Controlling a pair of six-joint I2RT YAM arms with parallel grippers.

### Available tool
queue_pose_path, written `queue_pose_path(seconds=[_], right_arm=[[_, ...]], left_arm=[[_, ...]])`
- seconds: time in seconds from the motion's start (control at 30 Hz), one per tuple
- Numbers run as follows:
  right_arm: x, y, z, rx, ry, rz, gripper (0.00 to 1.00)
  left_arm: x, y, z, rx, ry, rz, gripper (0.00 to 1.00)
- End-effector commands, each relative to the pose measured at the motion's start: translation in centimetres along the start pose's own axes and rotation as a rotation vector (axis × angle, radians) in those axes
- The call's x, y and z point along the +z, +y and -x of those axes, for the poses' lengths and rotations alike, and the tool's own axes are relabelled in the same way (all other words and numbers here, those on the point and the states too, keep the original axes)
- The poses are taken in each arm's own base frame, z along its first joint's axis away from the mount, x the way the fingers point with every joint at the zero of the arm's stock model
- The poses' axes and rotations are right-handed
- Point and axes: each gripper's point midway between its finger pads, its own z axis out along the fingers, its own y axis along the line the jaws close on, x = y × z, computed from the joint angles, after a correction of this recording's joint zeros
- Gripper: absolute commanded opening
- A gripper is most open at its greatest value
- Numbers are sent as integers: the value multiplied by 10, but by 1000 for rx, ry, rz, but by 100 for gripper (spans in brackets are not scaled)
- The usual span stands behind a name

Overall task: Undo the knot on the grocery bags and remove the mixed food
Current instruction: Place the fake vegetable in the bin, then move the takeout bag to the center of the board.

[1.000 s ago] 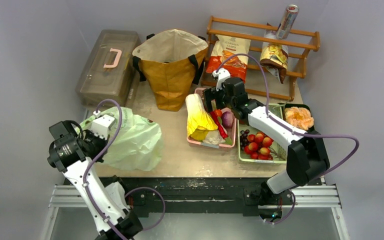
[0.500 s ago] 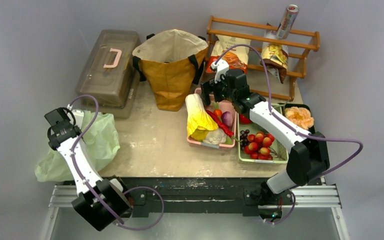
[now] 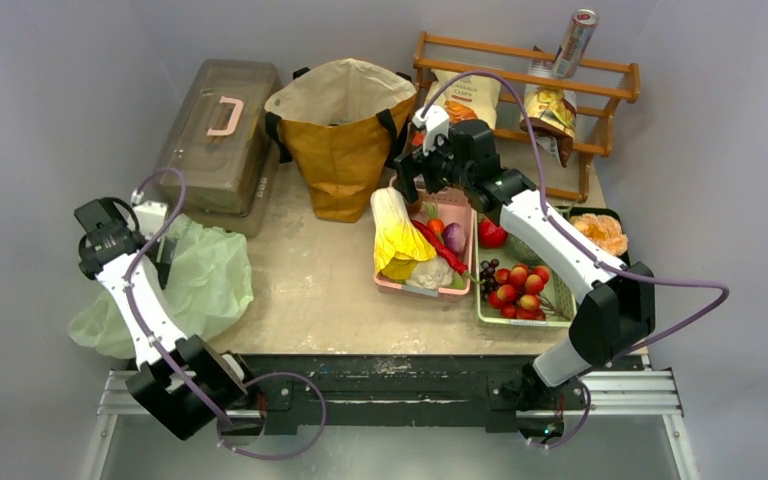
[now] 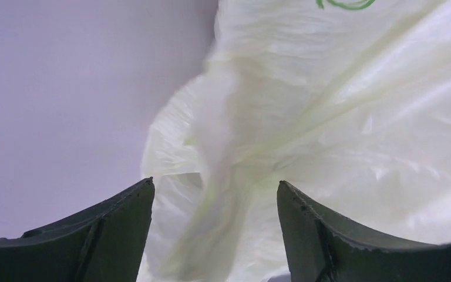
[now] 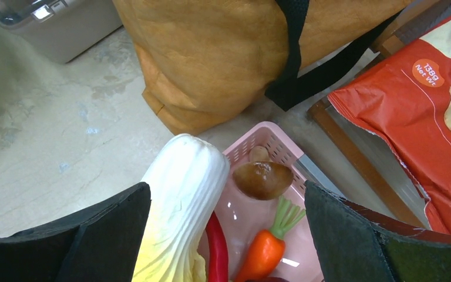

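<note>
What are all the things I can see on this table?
plastic bag: one, pale green, near left table edge
tote: one, mustard-brown, back middle
lidded box: one, grey, back left
rack: one, wooden, back right
chip bags: two, reddish and yellowish, on rack
can: one, silver, atop rack
basket: one, pink, middle; holds cabbage, chilli, onion, carrot, mushroom
fruit tray: one, green, right of basket; holds red fruits, grapes
small tray: one, black, far right; holds pale orange food
left gripper: one, black, open by plastic bag
right gripper: one, black, open above basket
</note>
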Motion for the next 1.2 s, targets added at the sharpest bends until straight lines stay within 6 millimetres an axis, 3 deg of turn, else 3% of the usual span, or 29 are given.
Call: queue_pose_path(seconds=[0.0, 0.13, 0.27, 0.37, 0.47, 0.57, 0.63, 0.73, 0.83, 0.93, 1.07, 1.17], right_arm=[[-4, 2, 22, -28, -41, 26, 99], [0, 3, 21, -20, -32, 30, 99], [2, 3, 20, -14, -27, 34, 99], [3, 3, 20, -14, -25, 31, 99], [3, 2, 20, -18, -22, 29, 99], [3, 1, 19, -18, -15, 26, 99], [3, 1, 20, -20, -18, 26, 99], [1, 1, 23, -34, -26, 26, 99], [-1, -1, 24, -41, -29, 15, 99], [-1, -2, 22, -35, -25, 11, 99], [0, -5, 20, -29, -20, -11, 99], [-1, -7, 20, -27, -20, -22, 99]], left_arm=[[-86, -14, 47, 88, -280, -202, 74], [-131, -58, 40, 219, -326, -461, 75], [-159, -118, 8, 372, -332, -750, 66], [-159, -148, -1, 422, -293, -865, 58], [-122, -160, 10, 354, -238, -830, 58], [-54, -146, 17, 272, -108, -686, 56], [-6, -126, 14, 222, 9, -548, 52], [38, -88, 15, 95, 72, -436, 51], [58, -49, 19, 29, 62, -361, 51], [71, -26, 20, 154, -24, -260, 56], [77, -6, 29, 290, -141, -103, 64], [67, 12, 33, 271, -177, -19, 69]])
